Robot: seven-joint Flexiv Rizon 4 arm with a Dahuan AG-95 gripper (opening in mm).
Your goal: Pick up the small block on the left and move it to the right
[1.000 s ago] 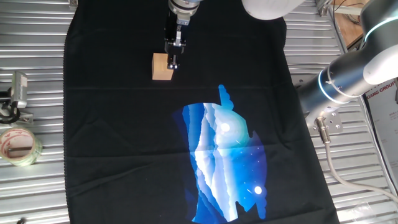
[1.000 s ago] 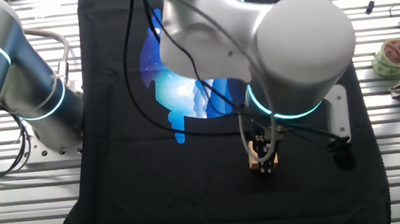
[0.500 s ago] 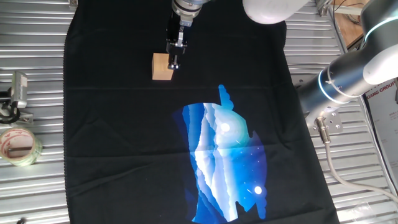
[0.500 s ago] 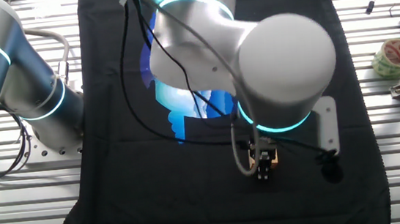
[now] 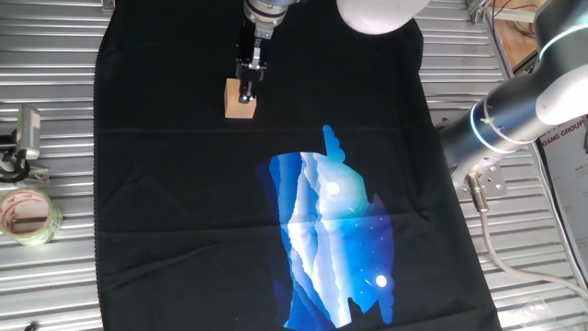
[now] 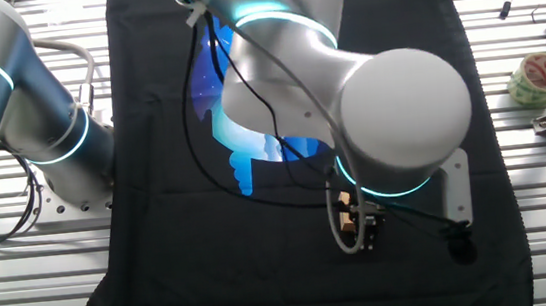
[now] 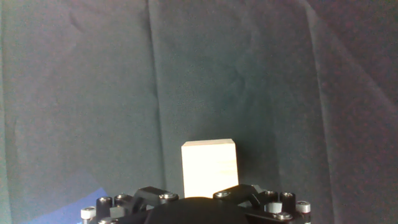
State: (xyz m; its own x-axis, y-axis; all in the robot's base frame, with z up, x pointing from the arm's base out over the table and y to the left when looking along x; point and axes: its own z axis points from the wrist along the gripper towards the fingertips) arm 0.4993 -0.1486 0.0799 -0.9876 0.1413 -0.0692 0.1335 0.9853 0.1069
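Black cloth point(image 5: 184, 211) covers a slatted metal table point(image 5: 55, 285).

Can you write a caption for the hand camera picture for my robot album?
Small light tan wooden cube sitting on dark cloth, right ahead of the robot's hand.

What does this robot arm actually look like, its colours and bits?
The arm has smooth, rounded silver-grey segments with glowing cyan rings at the joints. Loose black cables run along it. The gripper is small, black and slim; the hand view shows silver screws on its base.
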